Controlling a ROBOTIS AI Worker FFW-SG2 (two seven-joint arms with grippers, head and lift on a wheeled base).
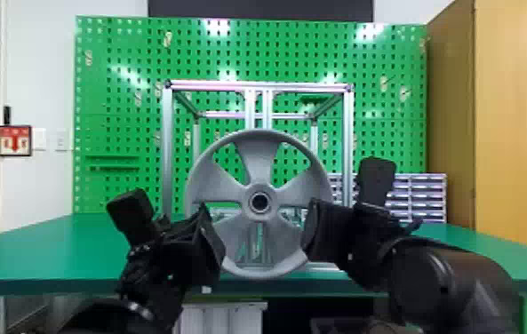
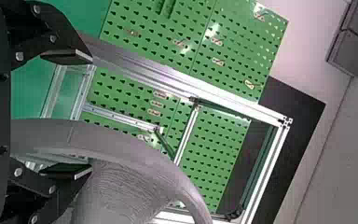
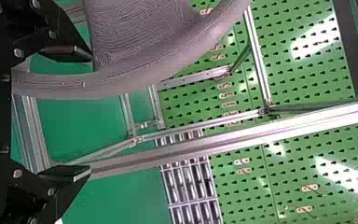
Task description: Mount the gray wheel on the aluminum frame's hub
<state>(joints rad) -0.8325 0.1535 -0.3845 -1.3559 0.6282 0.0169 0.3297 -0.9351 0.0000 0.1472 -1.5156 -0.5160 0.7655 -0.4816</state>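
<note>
1. Gray 5-spoke plastic-look wheel (image 1: 260, 164): upright, centred in front of the silver aluminum-profile frame (image 1: 168, 151), face toward the head camera. Round centre bore sits ahead of the frame's middle uprights. Can't tell if it's seated on the hub.
2. Frame: boxy, open-sided, standing on the green desk (image 1: 53, 253). Wheel's lower rim overlaps the desk's front edge in the head view.
3. Left black claw (image 1: 171, 222): at the wheel's left side, lower half. Open, 2 flat fingers spread, rim running between them. The inner finger is close to the rim; contact can't be told.
4. Right black claw (image 1: 346, 204): at the wheel's right side, lower half. Also open, rim between its 2 fingers, nearer the inner finger. Contact can't be told here either.
5. Behind: green perforated pegboard (image 1: 115, 111) with small hooks; gray multi-drawer unit (image 1: 426, 191) on the desk, right of the frame.
6. Sides: tan wooden cabinet (image 1: 515, 133) on the right, red-and-white sign (image 1: 15, 140) on the left wall.
</note>
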